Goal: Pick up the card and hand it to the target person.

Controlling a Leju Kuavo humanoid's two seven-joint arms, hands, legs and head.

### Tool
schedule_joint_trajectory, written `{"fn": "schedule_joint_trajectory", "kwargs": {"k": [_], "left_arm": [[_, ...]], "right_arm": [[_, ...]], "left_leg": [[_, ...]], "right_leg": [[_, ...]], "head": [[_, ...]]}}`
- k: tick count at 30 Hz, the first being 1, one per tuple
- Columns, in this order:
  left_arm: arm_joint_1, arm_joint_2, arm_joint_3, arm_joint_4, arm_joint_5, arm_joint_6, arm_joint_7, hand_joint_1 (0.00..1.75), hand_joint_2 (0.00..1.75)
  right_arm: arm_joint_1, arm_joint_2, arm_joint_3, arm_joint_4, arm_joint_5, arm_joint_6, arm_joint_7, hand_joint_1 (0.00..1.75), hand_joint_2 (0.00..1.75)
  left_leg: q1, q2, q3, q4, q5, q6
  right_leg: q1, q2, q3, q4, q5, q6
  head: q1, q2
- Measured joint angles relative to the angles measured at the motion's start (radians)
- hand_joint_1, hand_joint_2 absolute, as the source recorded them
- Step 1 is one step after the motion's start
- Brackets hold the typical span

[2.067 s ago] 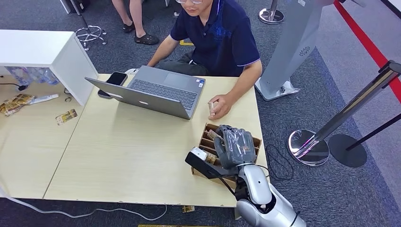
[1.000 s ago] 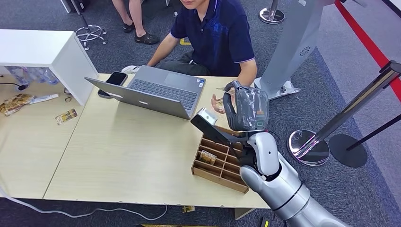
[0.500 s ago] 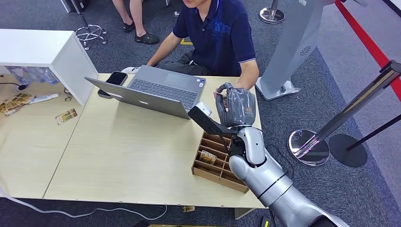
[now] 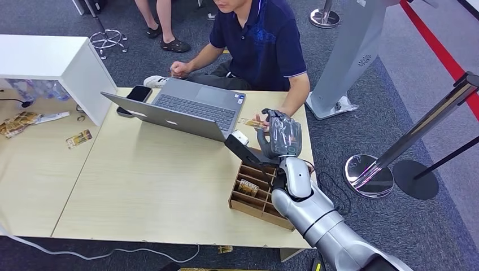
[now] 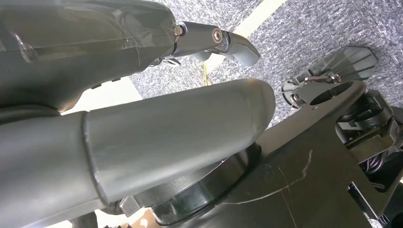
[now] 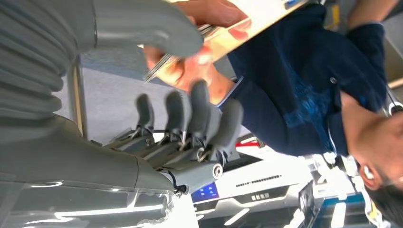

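Head view: your right hand [image 4: 281, 137] is up by the person's hand [image 4: 264, 119], fingers [image 6: 190, 102] spread, card [image 6: 237, 23] w/ the person. Left hand [image 5: 119, 95] fingers: open.

Right arm [image 4: 316, 217]: silver, smooth rounded segments w/ dark seams at joints, black wrist-camera bracket w/ white block on it. Right hand [image 4: 281, 135]: grey, under clear glossy plastic film; ribbed grey cover, thick grey thumb, darker fingers [image 6: 187, 107] w/ small screws. Left hand [image 5: 133, 95]: dark grey, shiny, screw at finger base
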Motion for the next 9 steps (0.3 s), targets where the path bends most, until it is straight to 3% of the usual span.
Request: {"fn": "schedule_joint_trajectory", "kwargs": {"k": [2, 9], "left_arm": [[0.000, 0.000, -0.002, 0.000, 0.000, 0.000, 0.001, 0.00, 0.00], [-0.001, 0.000, -0.011, 0.000, 0.004, 0.000, 0.004, 0.00, 0.00]], "right_arm": [[-0.001, 0.001, 0.001, 0.010, 0.000, 0.004, 0.001, 0.00, 1.75], [-0.005, 0.008, 0.006, 0.045, 0.000, 0.041, 0.022, 0.00, 1.75]], "left_leg": [[0.000, 0.000, 0.000, 0.000, 0.000, 0.000], [0.000, 0.000, 0.000, 0.000, 0.000, 0.000]], "right_leg": [[0.000, 0.000, 0.000, 0.000, 0.000, 0.000], [0.000, 0.000, 0.000, 0.000, 0.000, 0.000]], "head": [[0.000, 0.000], [0.000, 0.000]]}}
